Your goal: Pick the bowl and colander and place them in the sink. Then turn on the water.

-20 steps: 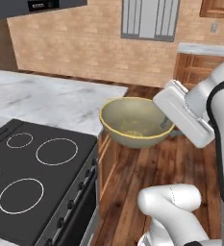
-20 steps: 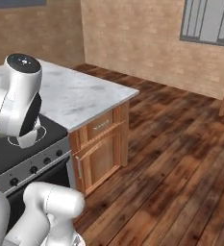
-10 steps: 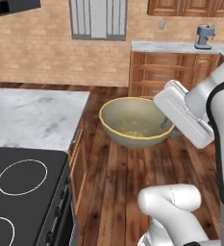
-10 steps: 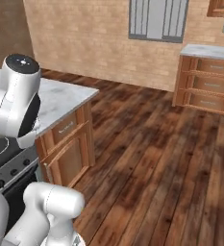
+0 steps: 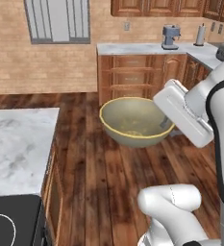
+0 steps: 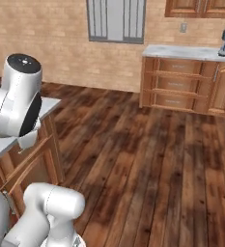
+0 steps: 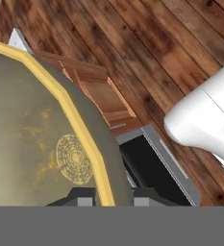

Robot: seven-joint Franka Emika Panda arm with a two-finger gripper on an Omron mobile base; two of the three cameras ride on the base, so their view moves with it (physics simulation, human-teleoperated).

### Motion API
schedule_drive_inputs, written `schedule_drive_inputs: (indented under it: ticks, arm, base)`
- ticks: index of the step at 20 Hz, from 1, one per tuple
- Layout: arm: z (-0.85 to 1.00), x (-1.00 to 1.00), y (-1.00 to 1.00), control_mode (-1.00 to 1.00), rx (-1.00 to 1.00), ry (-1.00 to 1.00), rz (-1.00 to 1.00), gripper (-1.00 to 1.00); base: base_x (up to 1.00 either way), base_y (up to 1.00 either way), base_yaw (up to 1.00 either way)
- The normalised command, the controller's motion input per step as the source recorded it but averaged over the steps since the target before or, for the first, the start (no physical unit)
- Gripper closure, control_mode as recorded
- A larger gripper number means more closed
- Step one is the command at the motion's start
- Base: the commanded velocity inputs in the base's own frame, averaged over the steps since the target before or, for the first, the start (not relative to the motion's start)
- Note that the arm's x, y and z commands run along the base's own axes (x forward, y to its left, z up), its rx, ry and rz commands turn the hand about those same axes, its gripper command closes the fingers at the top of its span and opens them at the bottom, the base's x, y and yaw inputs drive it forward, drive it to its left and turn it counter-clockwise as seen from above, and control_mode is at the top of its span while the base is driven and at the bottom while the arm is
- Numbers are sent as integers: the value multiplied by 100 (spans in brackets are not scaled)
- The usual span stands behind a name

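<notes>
open wood floor [image 6: 152,159] ahead; marble counter [image 5: 17,144] left, cabinets [image 5: 137,77] beyond

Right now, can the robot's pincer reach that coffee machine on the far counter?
Probably not. The pincer is shut on the bowl rim, so it is busy, and the coffee machine stands across a stretch of wooden floor.

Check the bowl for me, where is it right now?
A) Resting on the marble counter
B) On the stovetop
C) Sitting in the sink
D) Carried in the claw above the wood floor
D: the bowl hangs over floorboards, the claw pinching its golden rim, one fingertip on each side.
</notes>
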Motion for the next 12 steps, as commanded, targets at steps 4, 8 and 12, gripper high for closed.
schedule_drive_inputs:
  ticks: [4,8,12]
  arm:
    - [0,0,0,100,0,0,0,100]
    - [0,0,0,100,0,0,0,100]
    - [0,0,0,100,0,0,0,100]
  base:
    - [59,48,-23]
    - [60,39,-26]
    - [51,18,-35]
